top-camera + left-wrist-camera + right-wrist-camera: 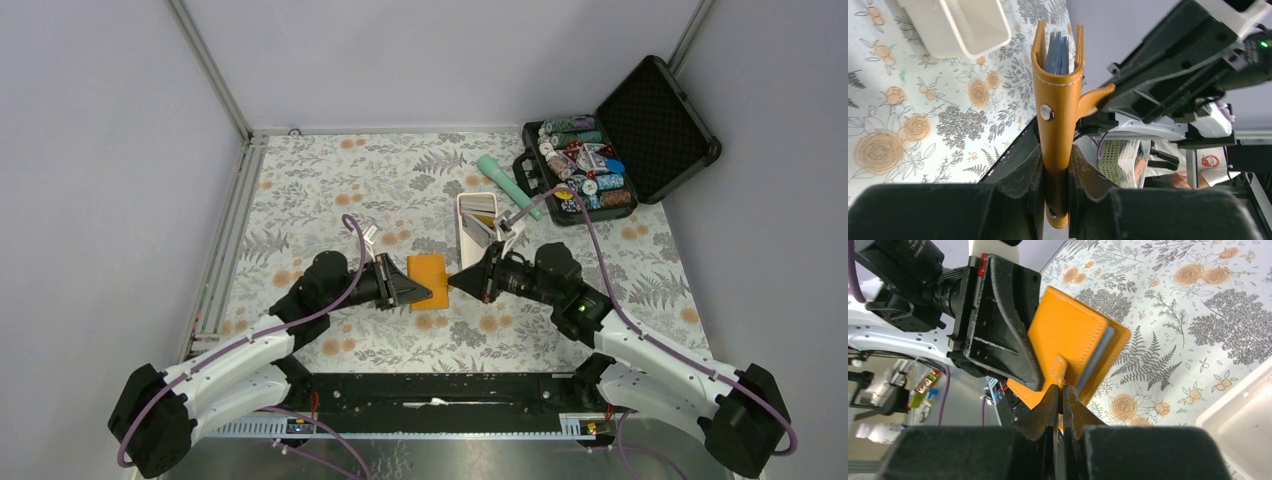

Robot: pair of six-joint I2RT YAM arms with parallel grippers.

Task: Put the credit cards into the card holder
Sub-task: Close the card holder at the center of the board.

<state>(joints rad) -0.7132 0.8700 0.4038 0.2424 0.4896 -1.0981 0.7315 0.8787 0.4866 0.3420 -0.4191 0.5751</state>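
Note:
The orange card holder [428, 280] is held off the table between both grippers. My left gripper [1055, 165] is shut on its lower edge, the holder [1055, 100] standing edge-on with blue-grey pockets [1057, 52] showing between the covers. My right gripper [1060, 392] is shut on the holder's snap tab [1060, 369], which sticks out from the orange cover [1068, 335]. The credit cards [480, 222] lie in the white tray [463, 212] just behind the grippers. In the top view the left gripper [405, 285] and right gripper [458, 281] meet at the holder.
An open black case [640, 130] with poker chips sits at the back right. A teal cylinder [505, 182] lies beside it, left of the case. The white tray's corner [963, 25] shows close to the holder. A floral cloth [330, 200] covers the table.

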